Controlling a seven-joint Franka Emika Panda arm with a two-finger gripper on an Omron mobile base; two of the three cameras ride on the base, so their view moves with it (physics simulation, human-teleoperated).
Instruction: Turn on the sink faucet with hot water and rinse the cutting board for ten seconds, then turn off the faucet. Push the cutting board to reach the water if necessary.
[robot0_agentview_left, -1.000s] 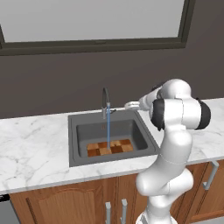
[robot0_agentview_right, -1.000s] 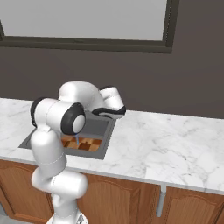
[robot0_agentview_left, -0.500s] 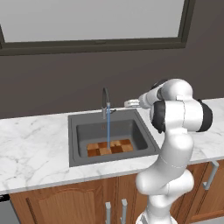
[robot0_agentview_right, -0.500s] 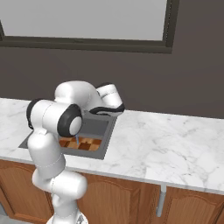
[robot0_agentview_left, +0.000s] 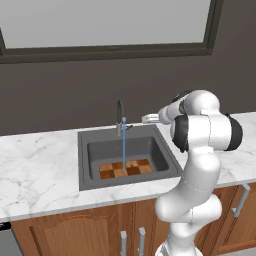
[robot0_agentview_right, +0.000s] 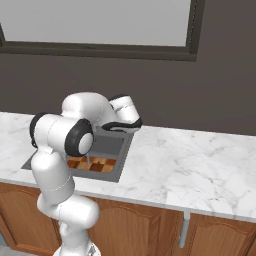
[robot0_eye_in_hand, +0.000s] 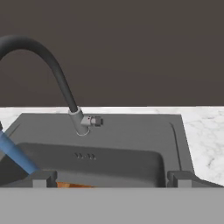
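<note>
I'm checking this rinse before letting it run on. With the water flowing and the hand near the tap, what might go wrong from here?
1. The water lands near the middle of the cutting board, so its sides may stay unrinsed.
2. The open gripper sits apart from the faucet; its lever is small, so a closing approach might miss it or turn it wrongly.

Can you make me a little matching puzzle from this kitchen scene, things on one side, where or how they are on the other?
Things:
1. cutting board
2. water
3. end effector
4. faucet

Descriptions:
A. open, beside the tap, holding nothing
B. lying flat in the sink bottom
C. thin blue stream falling onto the board
D. dark arched spout at the basin's back rim

Pairs: 1-B, 2-C, 3-A, 4-D
</note>
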